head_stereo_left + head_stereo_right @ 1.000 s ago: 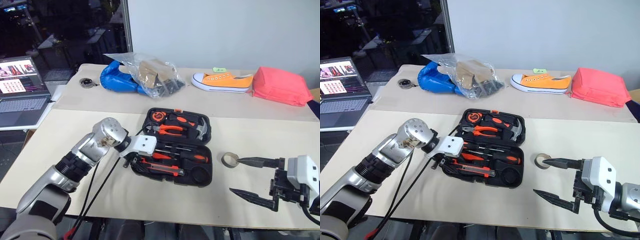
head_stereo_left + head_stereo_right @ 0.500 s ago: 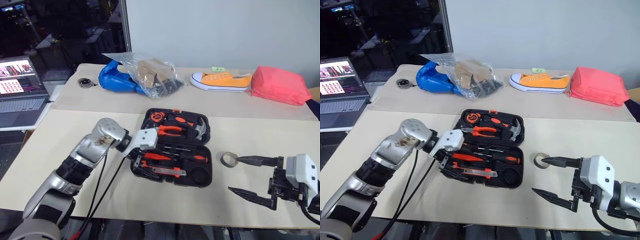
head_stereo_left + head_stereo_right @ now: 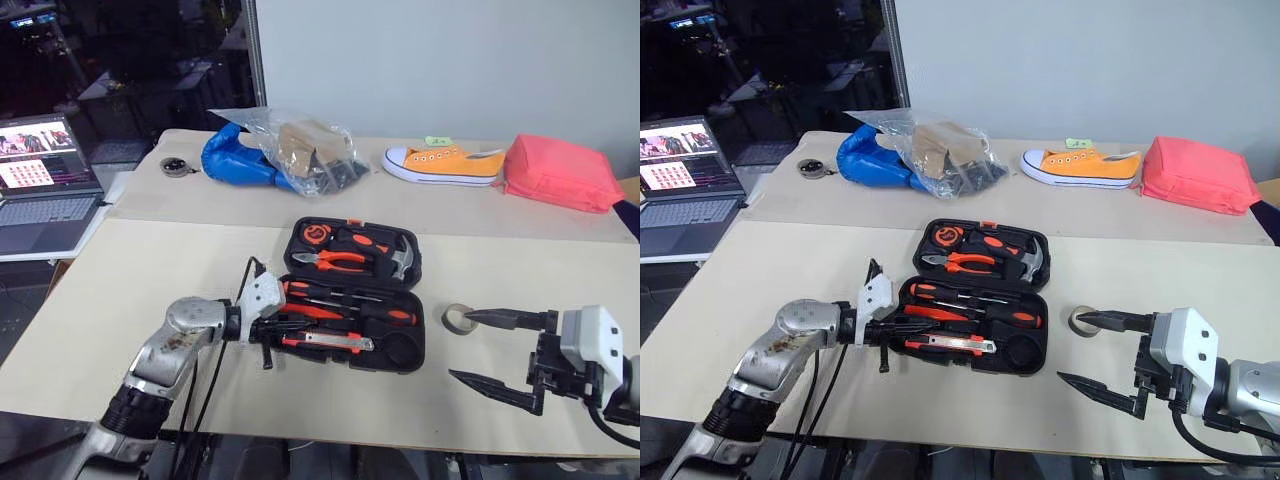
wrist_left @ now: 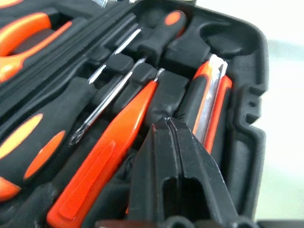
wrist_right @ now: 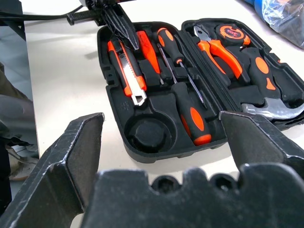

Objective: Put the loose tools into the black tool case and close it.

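Note:
The black tool case lies open mid-table. Its near half holds two screwdrivers, a slim orange tool and the utility knife; its round recess is bare. Pliers, a hammer and a tape measure sit in the far half. My left gripper is shut on nothing, its tips low over the case's left end beside the knife. The grey-tan tape ring lies on the table right of the case. My right gripper stands open, its upper fingertip just beside the ring.
At the back are a clear plastic bag over a blue bundle, an orange shoe and a pink pouch. A laptop sits on a side table to the left. A small round object lies near the bag.
My left arm has turned its wrist, and its gripper has shut, its fingers now lying level at the case's left end. The right arm and the tape ring have kept still.

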